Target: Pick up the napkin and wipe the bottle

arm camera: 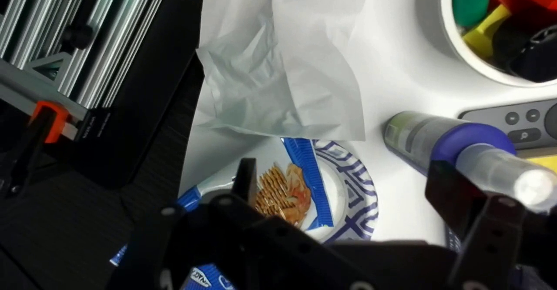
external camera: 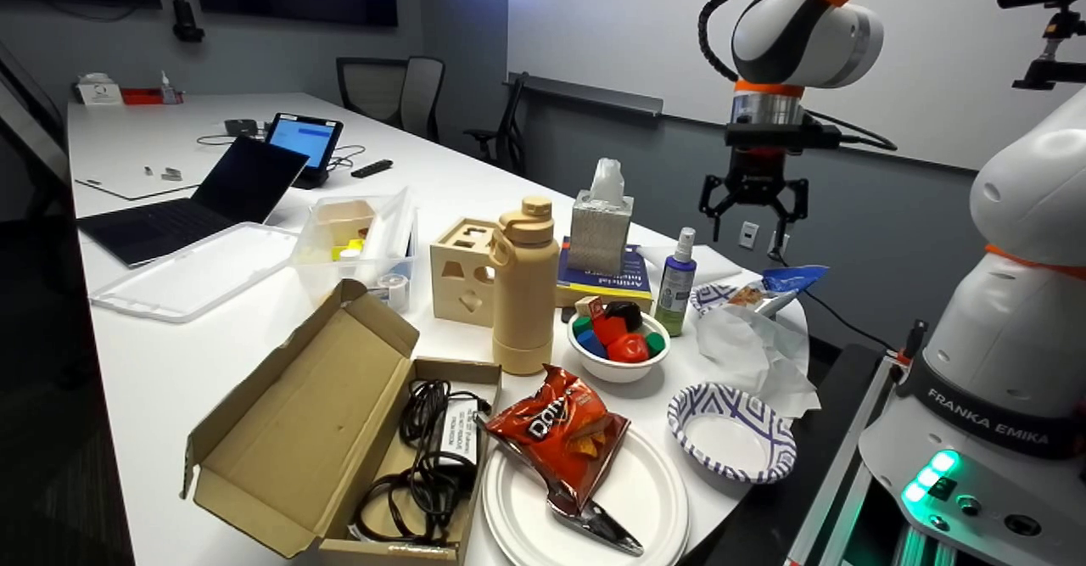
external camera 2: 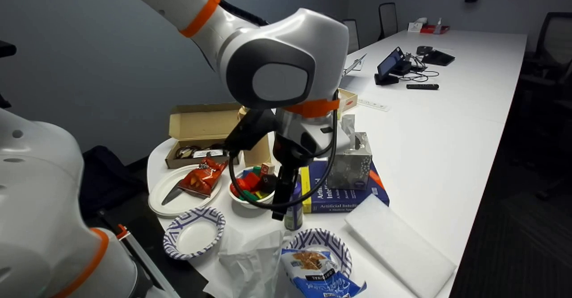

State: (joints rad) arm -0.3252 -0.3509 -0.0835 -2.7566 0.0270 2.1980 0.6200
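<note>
- Okay, in an exterior view the pincer (external camera: 747,242) hung high, jaws apart; the crumpled white napkin (external camera: 755,354) lay on the surface (external camera: 153,379), near a patterned plate (external camera: 731,439) and well apart from the pincer. Both the tan bottle (external camera: 524,294) and the spray bottle (external camera: 676,286) stood upright.
- In an exterior view the pincer showed side-on, gap unclear; napkin lay between that plate and a blue snack bag (external camera 2: 319,273).
- In the wrist view, jaws well apart; napkin creased beside the bag, remote (arm camera: 518,125) just beside the spray bottle.
</note>
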